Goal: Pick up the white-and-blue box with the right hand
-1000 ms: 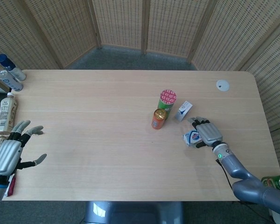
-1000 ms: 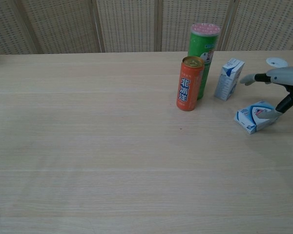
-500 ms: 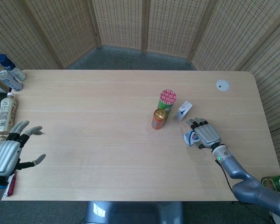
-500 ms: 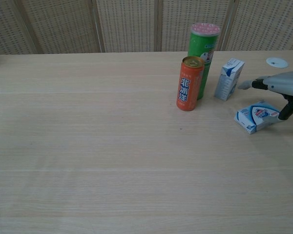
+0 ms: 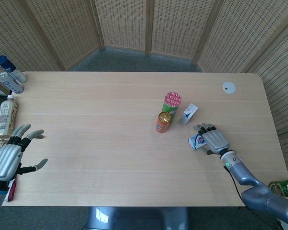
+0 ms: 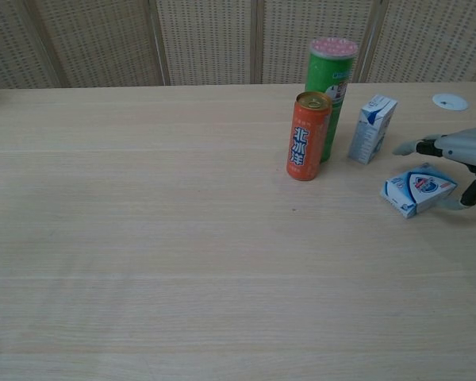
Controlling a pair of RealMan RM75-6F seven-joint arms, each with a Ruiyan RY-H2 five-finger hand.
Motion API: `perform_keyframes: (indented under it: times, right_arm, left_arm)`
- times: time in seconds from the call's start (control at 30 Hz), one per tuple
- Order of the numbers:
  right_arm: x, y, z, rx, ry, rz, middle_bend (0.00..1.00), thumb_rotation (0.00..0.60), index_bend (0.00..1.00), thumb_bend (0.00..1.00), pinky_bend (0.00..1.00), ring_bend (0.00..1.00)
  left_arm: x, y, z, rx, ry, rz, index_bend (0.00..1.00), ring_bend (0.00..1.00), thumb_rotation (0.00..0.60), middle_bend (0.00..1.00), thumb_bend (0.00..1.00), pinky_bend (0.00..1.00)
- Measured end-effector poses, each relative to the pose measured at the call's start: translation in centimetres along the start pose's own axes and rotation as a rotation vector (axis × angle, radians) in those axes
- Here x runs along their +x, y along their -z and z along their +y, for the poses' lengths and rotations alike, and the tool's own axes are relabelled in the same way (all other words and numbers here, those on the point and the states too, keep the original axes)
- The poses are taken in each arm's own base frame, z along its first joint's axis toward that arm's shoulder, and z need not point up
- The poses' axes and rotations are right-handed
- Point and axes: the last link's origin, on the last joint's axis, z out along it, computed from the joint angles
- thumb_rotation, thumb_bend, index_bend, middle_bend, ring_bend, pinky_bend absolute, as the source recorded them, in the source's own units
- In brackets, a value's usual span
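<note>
The white-and-blue box (image 5: 197, 141) (image 6: 418, 190) lies flat on the table (image 5: 96, 124), right of centre. My right hand (image 5: 214, 139) (image 6: 460, 151) is down at the box's right side. Its fingers are spread beyond the box's far edge, and the thumb is just off the right end. It holds nothing. My left hand (image 5: 12, 155) is held open at the table's near left edge, far from the box; the chest view does not show it.
A small upright white-and-blue carton (image 5: 188, 114) (image 6: 372, 128), an orange can (image 5: 163, 121) (image 6: 308, 135) and a green tube (image 5: 172, 102) (image 6: 329, 75) stand just left of the box. A white disc (image 5: 229, 87) lies behind. Bottles (image 5: 9, 76) crowd the left edge.
My right hand has slid back toward the near right, and its thumb has come off the top of the box. The box and my left hand have stayed put.
</note>
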Motion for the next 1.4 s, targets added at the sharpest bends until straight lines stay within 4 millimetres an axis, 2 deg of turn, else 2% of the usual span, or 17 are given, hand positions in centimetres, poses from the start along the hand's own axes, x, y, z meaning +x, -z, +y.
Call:
perform_keyframes:
  times: [0.2,0.33,0.4,0.63,0.8,1.07,1.27,1.4]
  right_arm:
    - [-0.6,-0.4,-0.2,0.005,-0.005,-0.007,0.00,0.600,0.00,0.36,0.00,0.00]
    - [-0.7,-0.7,-0.3,0.007,-0.015,-0.005,0.10,0.600,0.00,0.37,0.01,0.00]
    - [-0.6,-0.8,-0.4,0.008,-0.021,0.004,0.20,0.600,0.05,0.38,0.07,0.01]
    - [-0.6,-0.9,-0.5,0.003,-0.028,0.005,0.38,0.600,0.29,0.38,0.19,0.14]
    - [-0.7,-0.9,-0.5,-0.004,-0.033,0.001,0.42,0.600,0.32,0.38,0.22,0.17]
    - [-0.4,-0.8,-0.5,-0.016,-0.042,0.004,0.53,0.600,0.42,0.39,0.32,0.27]
    - [0.8,-0.4,-0.2,-0.023,-0.046,0.034,0.54,0.600,0.43,0.38,0.32,0.28]
    - [2.5,0.3,0.1,-0.032,-0.058,0.081,0.54,0.600,0.43,0.39,0.32,0.28]
  left_arm:
    - [0.1,0.2,0.0,0.005,0.001,0.004,0.18,0.08,0.567,0.33,0.27,0.00]
    - [0.2,0.3,-0.1,0.008,0.001,0.004,0.18,0.08,0.567,0.33,0.27,0.00]
    - [0.2,0.3,-0.2,0.010,0.003,0.008,0.18,0.08,0.568,0.33,0.27,0.00]
    - [0.1,0.3,-0.2,0.008,0.010,0.003,0.18,0.08,0.566,0.33,0.27,0.00]
    - [0.2,0.2,-0.2,0.007,0.013,0.005,0.18,0.08,0.567,0.33,0.27,0.00]
    - [0.2,0.3,-0.4,0.010,0.018,0.005,0.18,0.08,0.567,0.33,0.27,0.00]
    - [0.1,0.3,-0.5,0.009,0.020,0.005,0.18,0.08,0.568,0.33,0.27,0.00]
    - [-0.1,0.2,-0.4,0.005,0.022,0.002,0.18,0.08,0.565,0.33,0.27,0.00]
